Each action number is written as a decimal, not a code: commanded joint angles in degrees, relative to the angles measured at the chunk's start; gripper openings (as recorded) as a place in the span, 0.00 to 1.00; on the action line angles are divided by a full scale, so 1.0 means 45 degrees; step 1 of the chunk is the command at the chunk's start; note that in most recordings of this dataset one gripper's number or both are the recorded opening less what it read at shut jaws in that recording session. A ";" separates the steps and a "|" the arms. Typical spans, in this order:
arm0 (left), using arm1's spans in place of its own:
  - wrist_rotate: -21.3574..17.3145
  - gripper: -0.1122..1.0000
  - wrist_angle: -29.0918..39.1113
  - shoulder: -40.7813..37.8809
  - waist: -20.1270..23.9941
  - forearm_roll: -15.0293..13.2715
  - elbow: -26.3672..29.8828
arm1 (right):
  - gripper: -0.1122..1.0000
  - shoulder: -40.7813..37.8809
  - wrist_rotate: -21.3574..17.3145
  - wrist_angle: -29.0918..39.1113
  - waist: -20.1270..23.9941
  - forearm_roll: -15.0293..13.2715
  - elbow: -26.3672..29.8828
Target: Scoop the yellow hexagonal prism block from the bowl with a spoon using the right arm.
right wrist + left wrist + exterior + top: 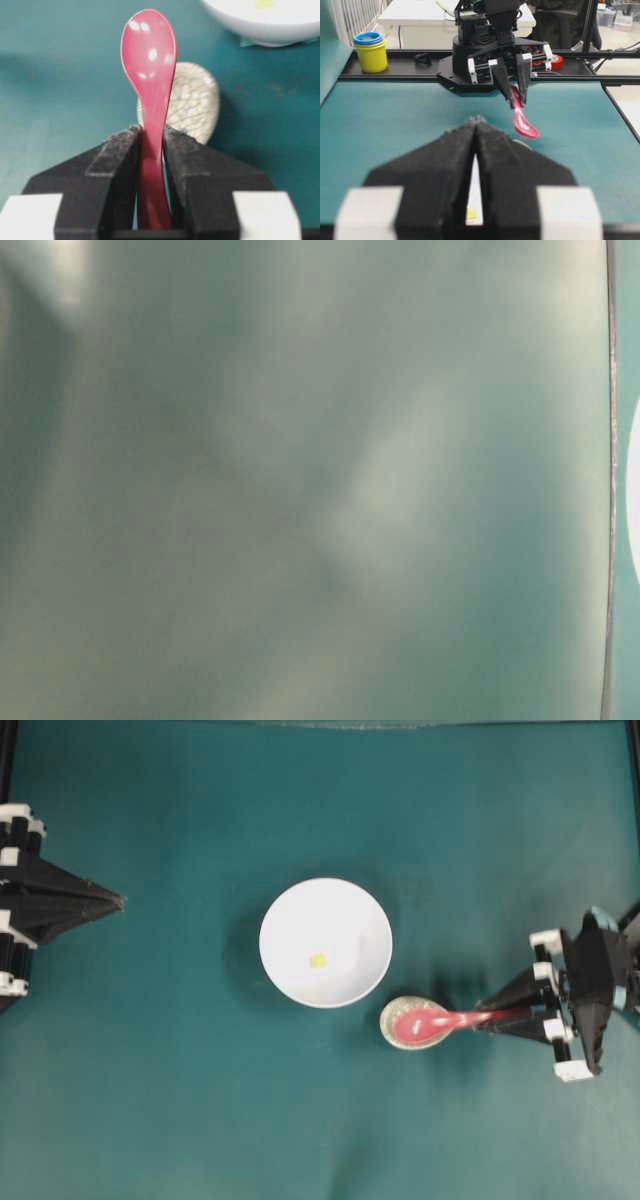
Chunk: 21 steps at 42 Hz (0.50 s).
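The block (318, 960) lies in the bowl (290, 920); just right of it, the spoon (432, 1023) hangs over the spoon rest (393, 1016).

The spoon (149, 55) looks like glossy, smooth red-pink plastic or glazed ceramic with bright highlights on its scoop, while the spoon rest (192, 102) under it has a shiny cream glaze netted with fine dark crackle lines. The bowl (290, 925) is plain white, smooth and only softly shiny, and the table (150, 1100) is a matt teal surface with a faint grain. The right gripper (150, 145) has fingers (112, 165) faced with rough, matt black foam-like padding above smooth white plastic parts.
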State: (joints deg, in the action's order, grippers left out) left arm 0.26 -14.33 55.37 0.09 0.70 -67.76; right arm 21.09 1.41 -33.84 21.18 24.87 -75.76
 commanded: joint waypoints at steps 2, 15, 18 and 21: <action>0.0020 0.11 -0.0020 -0.0078 0.0000 0.0039 0.0273 | 0.28 0.0156 0.0000 0.0078 -0.0215 0.0156 0.0098; 0.0020 0.11 0.0039 -0.0078 0.0000 0.0020 0.0273 | 0.28 0.0098 -0.0059 0.0586 -0.0234 0.0195 0.0137; 0.0020 0.11 0.0039 -0.0078 0.0000 0.0020 0.0273 | 0.28 0.0078 -0.0098 0.0605 -0.0234 0.0195 0.0117; 0.0020 0.11 0.0039 -0.0078 0.0000 0.0039 0.0273 | 0.28 0.0098 -0.0117 0.0762 -0.0215 0.0195 0.0137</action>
State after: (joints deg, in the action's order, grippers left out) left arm 0.26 -13.97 55.37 0.09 0.70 -67.76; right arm 21.18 1.05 -30.76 20.21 25.66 -75.85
